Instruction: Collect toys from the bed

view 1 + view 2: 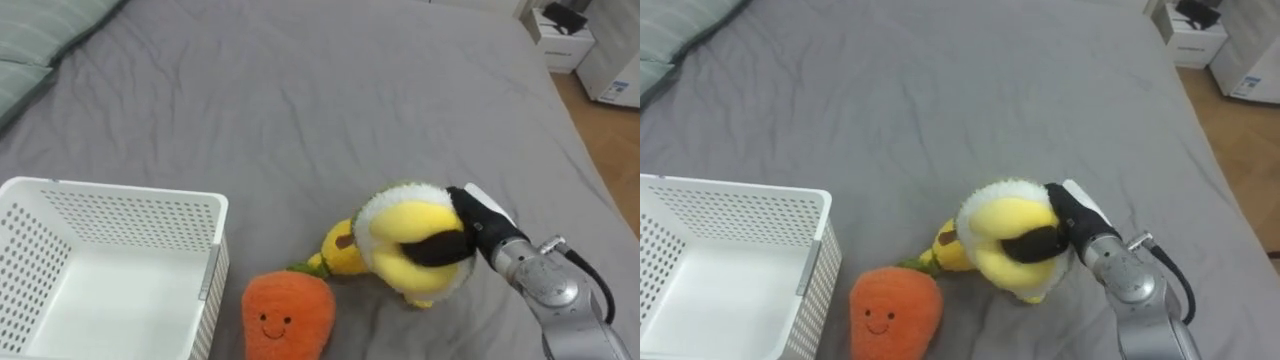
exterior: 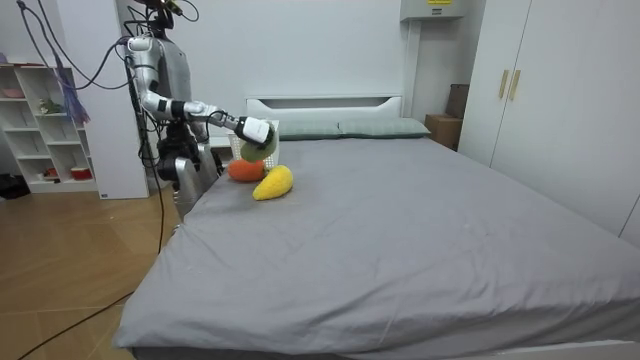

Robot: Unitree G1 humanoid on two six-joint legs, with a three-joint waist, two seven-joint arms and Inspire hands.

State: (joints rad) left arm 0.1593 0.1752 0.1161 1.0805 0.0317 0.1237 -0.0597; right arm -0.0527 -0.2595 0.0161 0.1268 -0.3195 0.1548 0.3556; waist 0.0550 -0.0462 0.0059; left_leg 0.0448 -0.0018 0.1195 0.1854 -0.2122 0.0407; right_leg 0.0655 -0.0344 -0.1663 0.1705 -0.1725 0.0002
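Grip: right hand [image 1: 480, 226], fingers [image 1: 436, 248] clenched round the fuzzy, white-rimmed yellow plush toy [image 1: 400, 222].
Next: carry it high over the orange plush carrot [image 1: 288, 318]; let go inside the white perforated plastic basket [image 1: 120, 190].

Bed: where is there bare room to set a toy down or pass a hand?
The bed is bare beyond the basket, from the pillows across to the right edge. It is crowded right of the basket: carrot toy, banana toy and the yellow toy gripped by the right hand bunch together.
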